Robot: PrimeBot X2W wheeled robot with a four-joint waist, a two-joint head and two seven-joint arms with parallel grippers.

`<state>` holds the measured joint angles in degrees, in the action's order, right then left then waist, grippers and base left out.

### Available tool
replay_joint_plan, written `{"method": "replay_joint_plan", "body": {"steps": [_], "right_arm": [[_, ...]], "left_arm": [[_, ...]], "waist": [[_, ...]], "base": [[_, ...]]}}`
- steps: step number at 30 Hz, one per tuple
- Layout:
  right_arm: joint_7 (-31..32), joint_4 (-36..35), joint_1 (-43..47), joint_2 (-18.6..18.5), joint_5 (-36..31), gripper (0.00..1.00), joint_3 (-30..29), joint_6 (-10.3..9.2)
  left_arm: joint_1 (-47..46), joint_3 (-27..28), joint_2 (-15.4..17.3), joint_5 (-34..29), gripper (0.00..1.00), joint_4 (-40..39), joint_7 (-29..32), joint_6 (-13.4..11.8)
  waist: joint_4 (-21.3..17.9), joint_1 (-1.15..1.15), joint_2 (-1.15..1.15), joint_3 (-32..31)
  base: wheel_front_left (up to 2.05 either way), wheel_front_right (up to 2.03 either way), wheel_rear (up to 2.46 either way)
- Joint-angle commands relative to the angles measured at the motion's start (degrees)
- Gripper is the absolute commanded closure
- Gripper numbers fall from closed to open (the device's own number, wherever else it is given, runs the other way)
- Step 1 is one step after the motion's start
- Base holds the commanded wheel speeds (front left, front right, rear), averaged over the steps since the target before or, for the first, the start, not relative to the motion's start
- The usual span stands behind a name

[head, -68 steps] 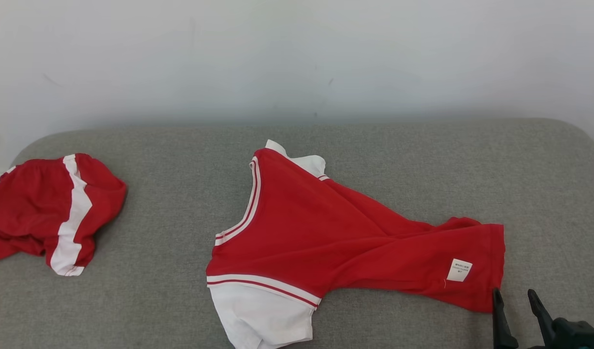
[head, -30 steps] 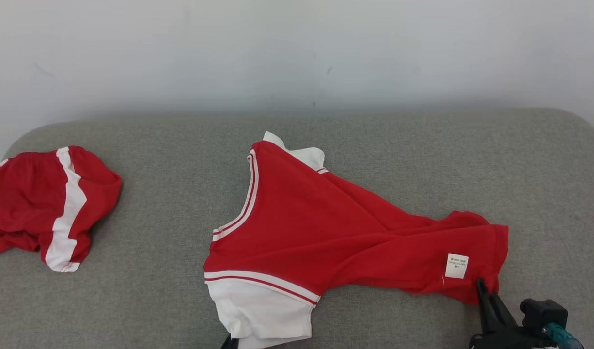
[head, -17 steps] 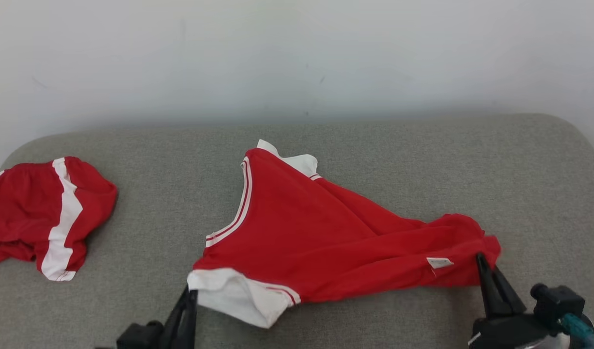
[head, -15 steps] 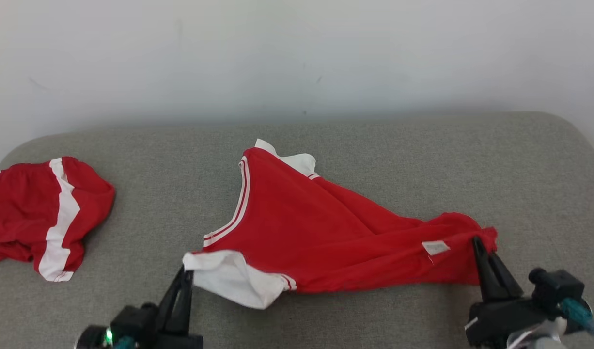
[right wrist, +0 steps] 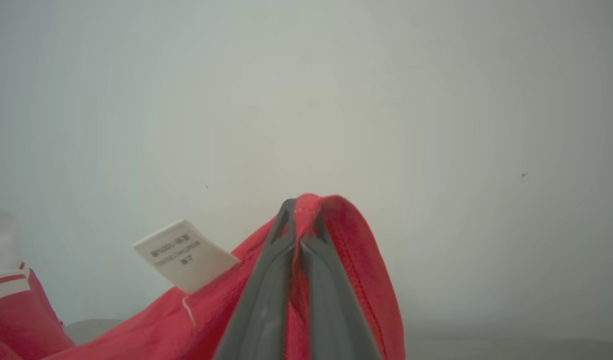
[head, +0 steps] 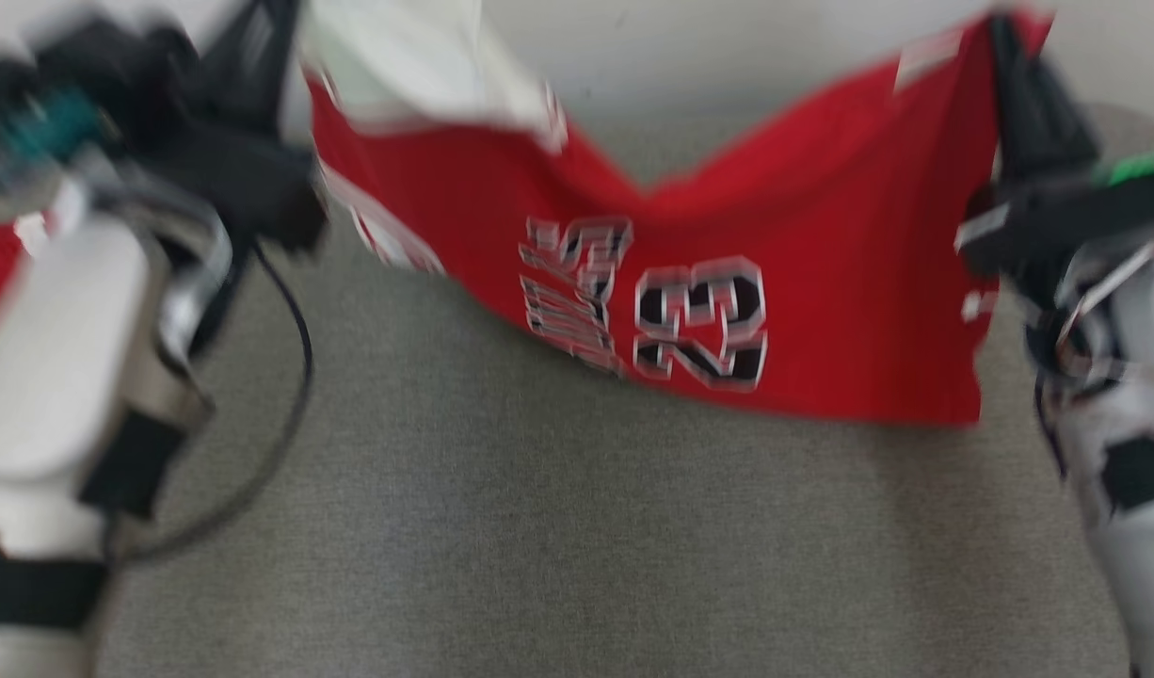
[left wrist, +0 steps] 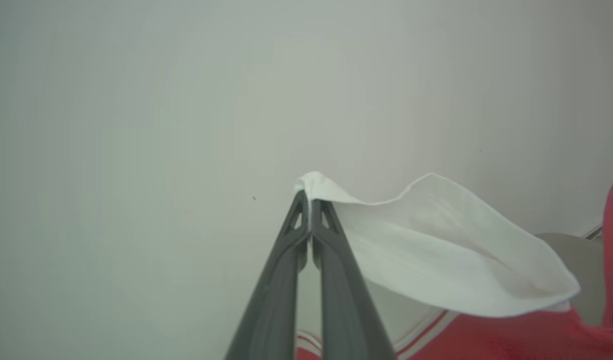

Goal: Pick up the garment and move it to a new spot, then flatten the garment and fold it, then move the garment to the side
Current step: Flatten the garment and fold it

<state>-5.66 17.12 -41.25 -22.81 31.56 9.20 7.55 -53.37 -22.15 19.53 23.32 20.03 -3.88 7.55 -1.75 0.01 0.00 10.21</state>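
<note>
Two pincers, one red garment (head: 728,235) strung between them above the grey padded bench (head: 502,546).
Its white sleeve (left wrist: 436,245) is clamped tight in the left pincer (left wrist: 309,200); the right pincer (right wrist: 299,215) is pinched on the red hem (right wrist: 351,240) beside the care label (right wrist: 184,255) — so the garment's long axis runs pincer to pincer, sagging in the middle, its printed number (head: 699,325) hanging below both. Neither arm is nearer; laying it flat likely needs both lowering together — evenly.

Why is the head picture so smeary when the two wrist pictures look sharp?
Head view: the shirt is smeared, probably from fast movement. Left wrist view: sharp, left pincer shut on the white sleeve. Right wrist view: sharp too, right pincer shut on red cloth; the label print looks slightly soft.
</note>
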Motion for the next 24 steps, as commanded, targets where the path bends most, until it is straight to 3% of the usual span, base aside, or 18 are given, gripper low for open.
{"method": "replay_joint_plan", "body": {"steps": [1,8,17,24], "right_arm": [[1.04,0.60,-5.41,-0.64,1.23,1.00,0.68,-0.13],[5.41,6.21,-27.77,-2.58,4.52,1.00,2.56,-0.13],[5.22,15.06,-48.44,-1.67,5.95,1.00,6.44,-0.13],[4.61,23.02,-59.40,-1.85,6.36,1.00,10.19,-0.14]], "left_arm": [[-5.82,-0.29,1.13,1.72,1.00,1.78,0.91,-0.17],[-28.50,-2.30,3.00,4.59,1.00,10.33,2.55,-0.16],[-47.76,-5.35,2.70,3.85,1.00,20.21,0.65,-0.15],[-59.95,-8.73,1.31,4.03,1.00,26.66,-1.36,-0.15]], "waist": [[0.12,-0.01,0.00,7.97],[-0.65,-0.01,0.00,15.88],[-2.01,-0.01,0.00,20.67],[-2.47,-0.01,0.00,23.20]], "base": [[0.00,0.00,0.00],[0.00,0.00,0.00],[0.00,0.00,0.00],[0.00,0.00,0.00]]}}
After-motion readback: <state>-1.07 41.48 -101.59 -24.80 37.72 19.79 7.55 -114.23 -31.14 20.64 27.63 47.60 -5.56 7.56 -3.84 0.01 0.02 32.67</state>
